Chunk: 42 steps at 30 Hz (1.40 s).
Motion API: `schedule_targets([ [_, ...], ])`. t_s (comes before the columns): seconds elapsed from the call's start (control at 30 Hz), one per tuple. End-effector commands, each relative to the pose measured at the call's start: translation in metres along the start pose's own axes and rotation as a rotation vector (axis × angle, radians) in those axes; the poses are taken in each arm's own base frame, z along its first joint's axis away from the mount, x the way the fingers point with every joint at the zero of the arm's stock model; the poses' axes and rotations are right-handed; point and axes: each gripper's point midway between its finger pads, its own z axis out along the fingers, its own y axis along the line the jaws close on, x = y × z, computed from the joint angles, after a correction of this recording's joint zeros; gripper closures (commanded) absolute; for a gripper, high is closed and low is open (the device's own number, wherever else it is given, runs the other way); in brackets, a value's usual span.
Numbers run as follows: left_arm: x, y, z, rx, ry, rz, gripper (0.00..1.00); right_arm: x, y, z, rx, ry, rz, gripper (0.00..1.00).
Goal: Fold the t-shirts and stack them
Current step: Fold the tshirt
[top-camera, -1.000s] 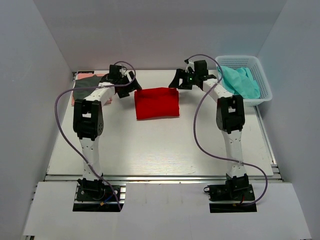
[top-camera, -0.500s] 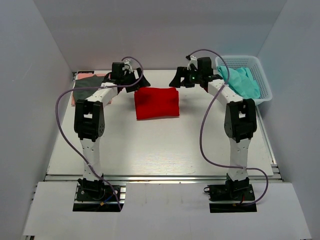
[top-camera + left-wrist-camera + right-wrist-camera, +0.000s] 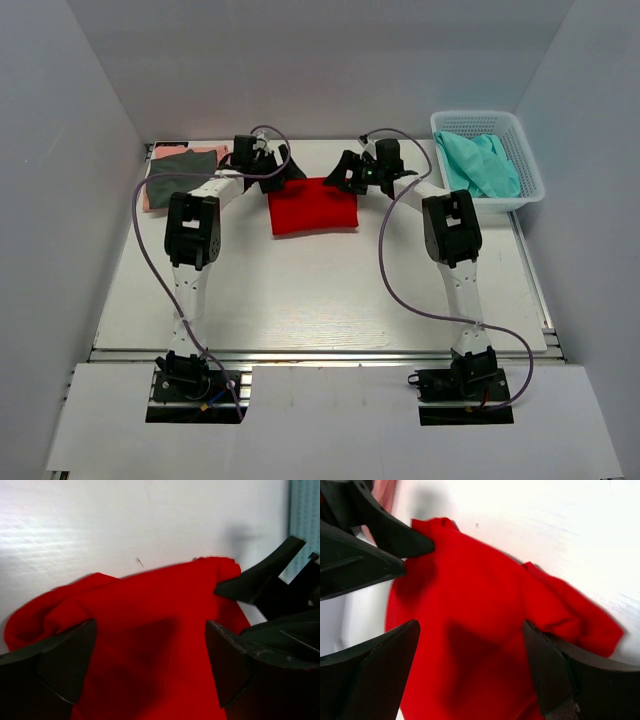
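You see a white table (image 3: 320, 290) with plain grey walls (image 3: 320, 70) around it. The red t-shirt (image 3: 313, 205) lies folded at the far middle. Your left gripper (image 3: 273, 166) and right gripper (image 3: 346, 172) hang wide open over its far corners. A dark grey t-shirt (image 3: 180, 165) lies on a pink t-shirt (image 3: 148, 196) in the far left corner. At the far right, a white basket (image 3: 530, 168) holds teal cloth (image 3: 480, 165).

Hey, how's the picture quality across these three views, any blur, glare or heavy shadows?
Top external: sharp and evenly lit, only soft shadows on the table. Left wrist: the red t-shirt is soft-edged with blur, with a dark shadow on it between the fingers of the left end effector. Right wrist: blurred too, table blown out to white, shadow under the right end effector.
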Motion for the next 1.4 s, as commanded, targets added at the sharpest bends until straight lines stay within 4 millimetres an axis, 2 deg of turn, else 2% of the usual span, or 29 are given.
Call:
schedule_targets([
  [0.0,-0.002,0.034,-0.001,-0.14,0.008,-0.059,0.0,-0.03,-0.034,0.008,0.033,-0.13,0.145,0.1],
  [0.1,0.009,0.058,-0.008,-0.179,0.034,-0.102,0.0,-0.013,-0.063,0.012,0.095,-0.125,0.235,0.1],
  [0.13,0.013,0.06,-0.008,-0.177,0.027,-0.111,0.0,-0.01,-0.068,0.01,0.101,-0.12,0.258,0.1],
  [0.17,0.013,0.064,-0.009,-0.172,0.024,-0.117,0.0,-0.002,-0.067,0.011,0.083,-0.095,0.264,0.1],
  [0.23,0.008,0.054,-0.012,-0.135,0.021,-0.108,0.0,0.0,-0.061,0.009,0.043,-0.076,0.245,0.1],
  [0.3,-0.004,0.043,-0.012,-0.093,0.003,-0.079,0.0,-0.008,-0.046,0.007,0.003,-0.073,0.187,0.1],
  [0.4,-0.028,0.02,-0.016,-0.016,-0.033,-0.019,0.0,-0.036,-0.01,-0.005,-0.068,-0.081,0.04,0.1],
  [0.43,-0.045,0.007,-0.019,0.01,-0.063,0.005,0.0,-0.04,-0.006,-0.007,-0.066,-0.089,-0.007,0.1],
  [0.47,-0.053,0.001,-0.021,0.018,-0.077,0.004,0.0,-0.053,0.009,-0.016,-0.075,-0.11,-0.043,0.1],
  [0.5,-0.066,-0.018,-0.025,0.052,-0.099,0.032,0.0,-0.056,0.012,-0.019,-0.065,-0.112,-0.073,0.1],
  [0.53,-0.072,-0.03,-0.028,0.055,-0.111,0.045,0.0,-0.068,0.027,-0.031,-0.065,-0.132,-0.111,0.1],
  [0.6,-0.084,-0.046,-0.042,0.039,-0.135,0.085,0.0,-0.068,0.028,-0.038,-0.036,-0.129,-0.139,0.1],
  [0.63,-0.084,-0.048,-0.049,0.02,-0.131,0.098,0.0,-0.083,0.046,-0.055,-0.035,-0.159,-0.2,0.1],
  [0.67,-0.085,-0.048,-0.056,-0.003,-0.132,0.104,0.0,-0.078,0.044,-0.058,-0.01,-0.155,-0.198,0.1],
  [0.7,-0.082,-0.039,-0.062,-0.064,-0.137,0.1,0.0,-0.087,0.057,-0.07,0.001,-0.185,-0.225,0.1],
  [0.73,-0.09,-0.048,-0.08,-0.087,-0.165,0.119,0.0,-0.077,0.053,-0.073,0.021,-0.17,-0.222,0.1],
  [0.77,-0.088,-0.044,-0.088,-0.124,-0.17,0.121,0.0,-0.082,0.063,-0.09,0.049,-0.198,-0.233,0.1],
  [0.8,-0.072,-0.029,-0.089,-0.202,-0.145,0.11,0.0,-0.082,0.064,-0.095,0.067,-0.212,-0.242,0.1],
  [0.83,-0.068,-0.025,-0.096,-0.235,-0.145,0.104,0.0,-0.057,0.045,-0.094,0.108,-0.183,-0.213,0.1],
  [0.87,-0.06,-0.015,-0.104,-0.291,-0.142,0.092,0.0,-0.064,0.062,-0.109,0.101,-0.219,-0.233,0.1],
  [0.9,-0.053,-0.01,-0.106,-0.312,-0.128,0.084,0.0,-0.069,0.062,-0.115,0.1,-0.256,-0.249,0.1],
  [0.93,-0.045,-0.004,-0.104,-0.32,-0.11,0.077,0.0,-0.038,0.047,-0.11,0.107,-0.221,-0.201,0.1],
  [1.0,-0.033,0.002,-0.105,-0.334,-0.081,0.065,0.0,-0.042,0.054,-0.121,0.109,-0.261,-0.207,0.1],
  [1.03,-0.024,0.01,-0.1,-0.346,-0.056,0.055,0.0,-0.035,0.053,-0.124,0.115,-0.258,-0.199,0.1],
  [1.07,-0.017,0.008,-0.094,-0.336,-0.039,0.047,0.0,-0.027,0.049,-0.125,0.124,-0.248,-0.181,0.1],
  [1.13,-0.005,0.021,-0.082,-0.344,0.0,0.032,0.0,-0.022,0.055,-0.131,0.108,-0.241,-0.176,0.1],
  [1.17,0.0,0.024,-0.078,-0.34,0.016,0.026,0.0,-0.011,0.052,-0.131,0.108,-0.218,-0.155,0.1],
  [1.23,0.008,0.031,-0.069,-0.34,0.035,0.009,0.0,-0.012,0.064,-0.14,0.09,-0.228,-0.169,0.1],
  [1.37,0.029,0.049,-0.05,-0.335,0.087,-0.023,0.0,0.01,0.067,-0.152,0.077,-0.214,-0.16,0.1],
])
